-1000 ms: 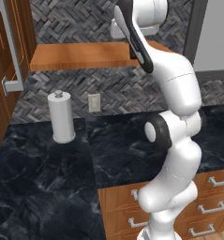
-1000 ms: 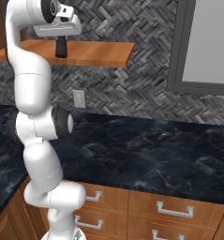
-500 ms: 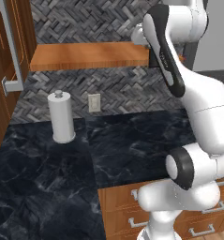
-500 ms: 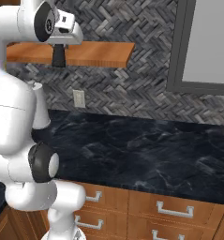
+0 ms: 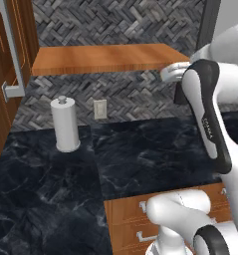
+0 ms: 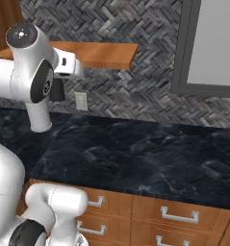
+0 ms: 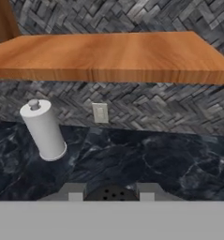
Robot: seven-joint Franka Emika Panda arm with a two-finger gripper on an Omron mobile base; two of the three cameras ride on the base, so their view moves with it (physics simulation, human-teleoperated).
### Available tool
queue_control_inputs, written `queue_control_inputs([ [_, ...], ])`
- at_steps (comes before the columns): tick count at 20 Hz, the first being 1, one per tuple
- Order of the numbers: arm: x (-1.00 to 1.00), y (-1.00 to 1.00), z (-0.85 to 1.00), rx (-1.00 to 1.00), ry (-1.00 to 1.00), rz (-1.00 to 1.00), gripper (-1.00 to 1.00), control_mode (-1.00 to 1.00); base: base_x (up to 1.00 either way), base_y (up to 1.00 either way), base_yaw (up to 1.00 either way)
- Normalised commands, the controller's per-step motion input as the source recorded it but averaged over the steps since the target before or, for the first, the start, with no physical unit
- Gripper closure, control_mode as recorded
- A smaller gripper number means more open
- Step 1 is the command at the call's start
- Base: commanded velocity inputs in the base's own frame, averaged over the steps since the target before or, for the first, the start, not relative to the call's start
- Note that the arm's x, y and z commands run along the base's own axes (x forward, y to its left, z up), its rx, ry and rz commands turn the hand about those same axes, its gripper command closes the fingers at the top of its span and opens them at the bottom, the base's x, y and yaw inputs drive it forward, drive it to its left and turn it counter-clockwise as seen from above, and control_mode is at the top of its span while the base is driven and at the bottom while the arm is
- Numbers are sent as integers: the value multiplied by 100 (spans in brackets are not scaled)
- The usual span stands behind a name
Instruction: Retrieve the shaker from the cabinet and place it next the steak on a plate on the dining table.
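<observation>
Item held: shaker (image 7: 113, 193), black perforated top showing between the two fingers (image 7: 76, 191) at the foot of the hand view; dark body also visible below the wrist in the right base view.
Fingers: clamped on the shaker from both sides; grip reads as firm.
Gripper (image 6: 57, 89): out in front of the cabinet shelf (image 5: 108, 57), below its front edge, above the worktop (image 5: 145, 149).
Cabinet: shelf board bare on top; door (image 5: 11, 60) with grey bar handle shut at the left.
Bystander: paper towel roll (image 5: 65, 124), upright on the worktop by the wall, beside the wall socket (image 5: 100, 108); well apart from the held item.
Step in hand (judged): carrying the shaker away from the cabinet toward the dining table.
Steak, plate, dining table: location cannot be told from here.
Handling advice: keep the shaker upright so nothing spills; hold the clamp unchanged; clear the shelf edge before swinging the arm round.
Risk: a wide arm swing could clip the shelf corner; a small smooth cylinder may slip if jolted.
Progress (judged): retrieval done; transport and placing remain.
</observation>
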Motion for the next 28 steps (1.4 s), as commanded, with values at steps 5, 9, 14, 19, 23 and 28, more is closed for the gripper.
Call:
queue_control_inputs([
  [5, -78, -15, -18, 0, -2, 1, 100, -100, 0, 0, 0],
  [9, -49, -22, -10, 0, 0, 0, 100, -100, 0, 0, 0],
  [14, -17, -14, -1, 0, 0, 0, 100, 100, 0, 0, 0],
  [19, 0, 0, 0, 0, 0, 0, 100, 100, -13, -1, 0],
  [23, 0, 0, 0, 0, 0, 0, 100, 100, -94, -24, 0],
  [28, 0, 0, 0, 0, 0, 0, 100, 100, -100, -34, 0],
])
